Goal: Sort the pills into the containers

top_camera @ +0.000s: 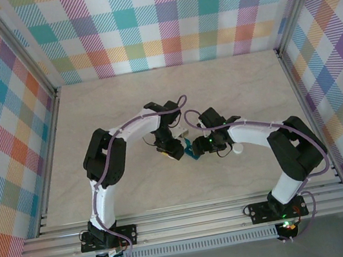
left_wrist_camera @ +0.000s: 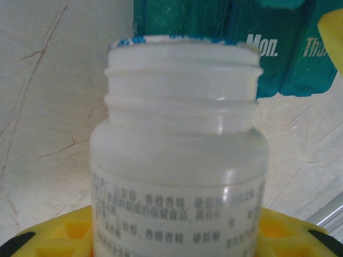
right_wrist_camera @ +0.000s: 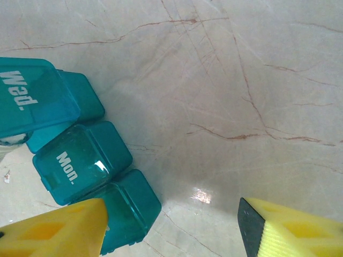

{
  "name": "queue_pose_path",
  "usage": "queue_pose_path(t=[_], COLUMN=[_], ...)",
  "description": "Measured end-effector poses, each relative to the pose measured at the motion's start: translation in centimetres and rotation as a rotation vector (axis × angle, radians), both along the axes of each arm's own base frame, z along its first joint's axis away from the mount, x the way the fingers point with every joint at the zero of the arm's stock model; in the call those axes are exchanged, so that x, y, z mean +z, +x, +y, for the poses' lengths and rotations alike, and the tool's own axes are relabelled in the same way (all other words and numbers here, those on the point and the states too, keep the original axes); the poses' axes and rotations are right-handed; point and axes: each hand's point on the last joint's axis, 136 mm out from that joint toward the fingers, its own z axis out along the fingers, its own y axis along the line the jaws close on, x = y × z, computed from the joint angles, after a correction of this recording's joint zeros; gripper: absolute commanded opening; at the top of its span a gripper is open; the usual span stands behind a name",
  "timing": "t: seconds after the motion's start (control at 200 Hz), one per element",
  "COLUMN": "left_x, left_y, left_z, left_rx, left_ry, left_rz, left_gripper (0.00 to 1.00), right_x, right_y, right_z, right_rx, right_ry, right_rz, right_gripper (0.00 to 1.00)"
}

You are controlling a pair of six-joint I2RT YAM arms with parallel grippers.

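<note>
- Left wrist: left jaws pinch an open white bottle point(left_wrist_camera: 179, 160); pill box point(left_wrist_camera: 289, 69) lies just right of it.
- Right wrist: right jaws spread above bench point(right_wrist_camera: 241, 96), pill box just left of them.

Teal pill box point(right_wrist_camera: 80, 160): translucent plastic, three square compartments in a row, lying flat on the marbled table point(right_wrist_camera: 241, 80). "Wed." lid stands raised; "Mon." lid shut (white lettering). Third lid's label partly visible: "Thu". Contents cannot be made out.
</note>
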Motion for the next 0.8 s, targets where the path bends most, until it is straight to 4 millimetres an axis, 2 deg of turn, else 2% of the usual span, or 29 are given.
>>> queue_pose_path(t=[0.8], left_x=[-0.21], left_y=[-0.03], left_z=[0.27], left_rx=[-0.047], left_ry=[0.079], left_rz=[-0.027], left_gripper=[0.00], right_x=[-0.03], right_y=[0.23], right_z=[0.24], right_rx=[0.001], right_ry=[0.009], right_rz=[-0.007], right_gripper=[0.67])
